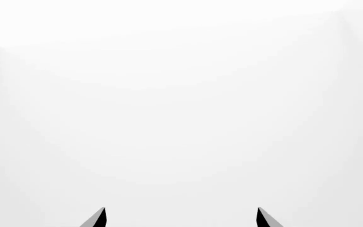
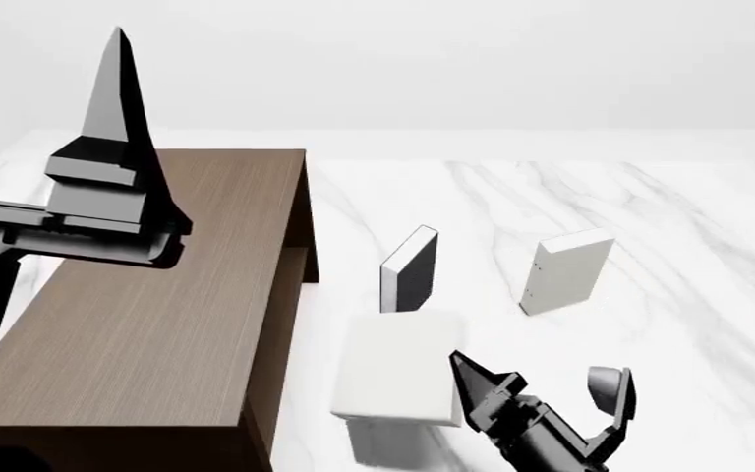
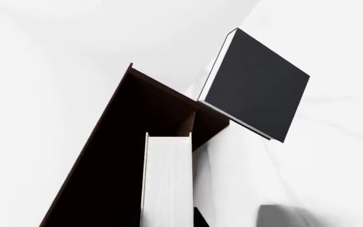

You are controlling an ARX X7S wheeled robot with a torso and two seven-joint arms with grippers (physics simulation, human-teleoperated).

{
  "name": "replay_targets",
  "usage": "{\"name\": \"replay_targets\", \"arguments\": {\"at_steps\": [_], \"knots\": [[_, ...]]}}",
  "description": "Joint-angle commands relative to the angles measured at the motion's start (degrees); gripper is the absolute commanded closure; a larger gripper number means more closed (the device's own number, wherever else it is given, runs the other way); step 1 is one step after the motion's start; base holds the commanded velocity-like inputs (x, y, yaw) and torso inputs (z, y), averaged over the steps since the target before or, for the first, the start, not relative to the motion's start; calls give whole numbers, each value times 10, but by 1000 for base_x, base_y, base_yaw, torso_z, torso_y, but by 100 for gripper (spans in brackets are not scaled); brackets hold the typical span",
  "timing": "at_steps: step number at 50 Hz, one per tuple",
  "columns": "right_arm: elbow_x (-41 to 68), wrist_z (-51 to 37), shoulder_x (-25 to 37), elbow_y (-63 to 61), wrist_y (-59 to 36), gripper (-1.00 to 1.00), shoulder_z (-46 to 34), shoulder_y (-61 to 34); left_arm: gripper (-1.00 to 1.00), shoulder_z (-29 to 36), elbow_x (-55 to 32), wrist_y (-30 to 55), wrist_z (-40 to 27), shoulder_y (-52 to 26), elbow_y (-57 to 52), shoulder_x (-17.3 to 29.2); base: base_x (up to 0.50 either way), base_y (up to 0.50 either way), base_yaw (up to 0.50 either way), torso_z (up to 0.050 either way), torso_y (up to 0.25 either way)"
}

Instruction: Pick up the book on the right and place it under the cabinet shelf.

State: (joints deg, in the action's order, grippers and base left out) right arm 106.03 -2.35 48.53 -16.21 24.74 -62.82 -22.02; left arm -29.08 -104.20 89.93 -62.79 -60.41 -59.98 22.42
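The book (image 2: 397, 372), a plain pale hardback, sits just off the open side of the brown cabinet (image 2: 154, 315), outside it. In the right wrist view its page edges (image 3: 167, 182) stand before the dark cabinet interior (image 3: 125, 156), where a brown board, the cabinet shelf (image 3: 186, 125), shows edge-on. My right gripper (image 2: 545, 382) is closed on the book, which is held between its fingers. My left gripper (image 1: 181, 216) is raised high over the cabinet, open and empty.
A black-covered book (image 2: 412, 267) stands upright on the white marble surface (image 2: 692, 324) beyond the right gripper. Another pale book (image 2: 568, 271) stands to its right. The raised left arm (image 2: 95, 211) hangs over the cabinet top.
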Motion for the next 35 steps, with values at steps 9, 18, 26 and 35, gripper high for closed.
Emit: {"name": "replay_targets", "arguments": {"at_steps": [9,18,26,35], "knots": [[-34,26,-54,66,-28,100,1,-32,-100,-3,-9,0,-5,1,0,-2,0,0,0,1,1],[-32,40,-98,104,-40,100,-5,-48,-100,-2,-11,0,-4,0,0,-1,0,0,0,0,1],[-35,51,-130,139,-45,100,-10,-58,-100,2,-5,0,0,1,0,-4,0,0,0,0,1],[-40,65,-169,194,-57,100,-22,-68,-100,3,0,0,5,1,0,-6,0,0,0,0,0]]}}
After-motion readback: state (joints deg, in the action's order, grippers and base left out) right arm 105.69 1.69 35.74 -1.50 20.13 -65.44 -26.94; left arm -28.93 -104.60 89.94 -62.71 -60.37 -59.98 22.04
